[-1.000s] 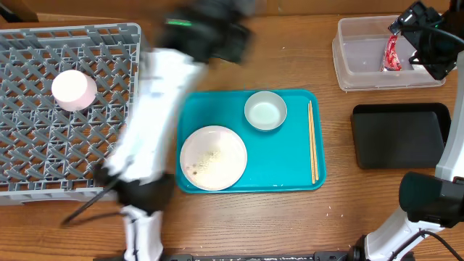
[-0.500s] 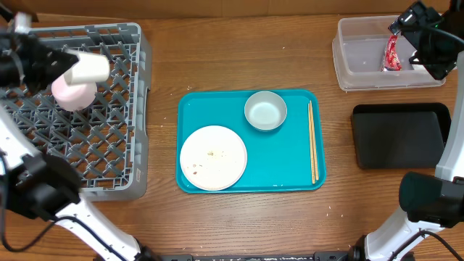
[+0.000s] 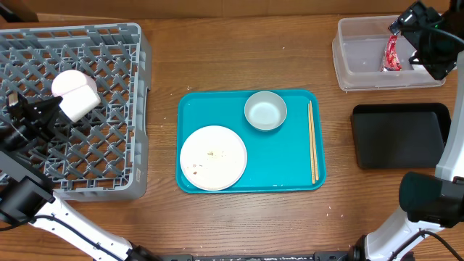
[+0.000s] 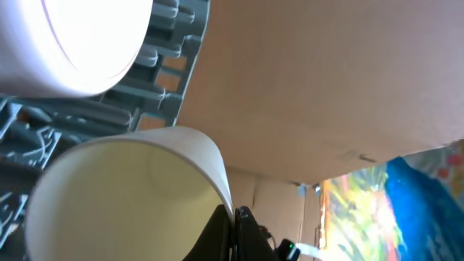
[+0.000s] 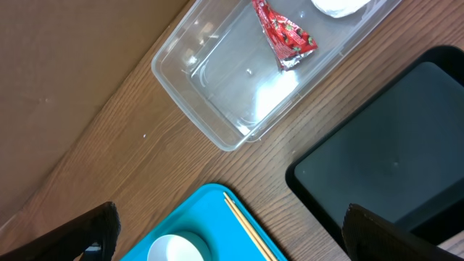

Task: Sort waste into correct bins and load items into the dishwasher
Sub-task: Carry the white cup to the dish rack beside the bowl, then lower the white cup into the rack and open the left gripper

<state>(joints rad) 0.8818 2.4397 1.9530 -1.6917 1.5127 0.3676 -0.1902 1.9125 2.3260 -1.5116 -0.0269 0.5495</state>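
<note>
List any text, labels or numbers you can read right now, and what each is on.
No text can be read.
The red wrapper in the clear tub: a printed pattern, any lettering too small to read.
The colourful patch in the left wrist view: too blurred to read.
The small white cup: no marking shows.
</note>
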